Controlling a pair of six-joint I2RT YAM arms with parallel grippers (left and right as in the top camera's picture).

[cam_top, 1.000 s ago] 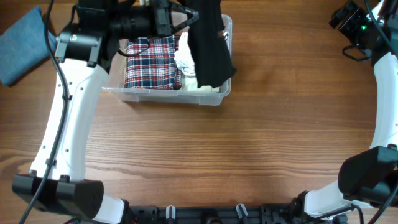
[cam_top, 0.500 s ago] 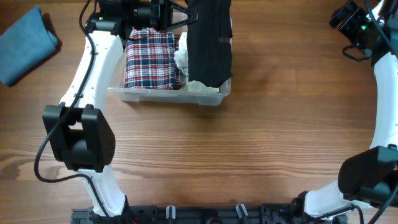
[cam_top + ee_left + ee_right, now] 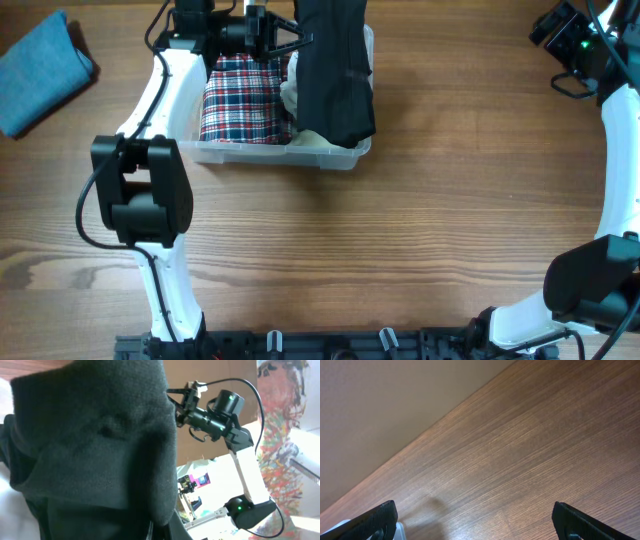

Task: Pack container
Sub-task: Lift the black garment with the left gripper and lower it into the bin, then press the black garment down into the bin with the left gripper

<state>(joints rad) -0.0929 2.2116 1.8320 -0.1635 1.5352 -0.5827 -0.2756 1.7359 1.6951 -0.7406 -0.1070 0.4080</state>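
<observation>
The clear plastic container [image 3: 268,153] stands at the back left of the table. A red-and-blue plaid folded garment [image 3: 240,100] and a white garment [image 3: 296,96] lie inside it. My left gripper [image 3: 287,33] is shut on a dark grey garment [image 3: 336,75], which hangs over the container's right side and covers part of its right rim. The same garment fills the left wrist view [image 3: 95,450], with the jaws [image 3: 161,530] pinching its lower edge. My right gripper [image 3: 560,30] is at the far right back; in the right wrist view it [image 3: 480,520] is open and empty above bare wood.
A folded blue cloth [image 3: 38,72] lies on the table at the far left back. The wooden table [image 3: 400,240] stretches in front of and to the right of the container.
My left arm has swung its elbow rightward and back. The dark garment stays over the container's right side, slightly lower. The right arm has not moved.
</observation>
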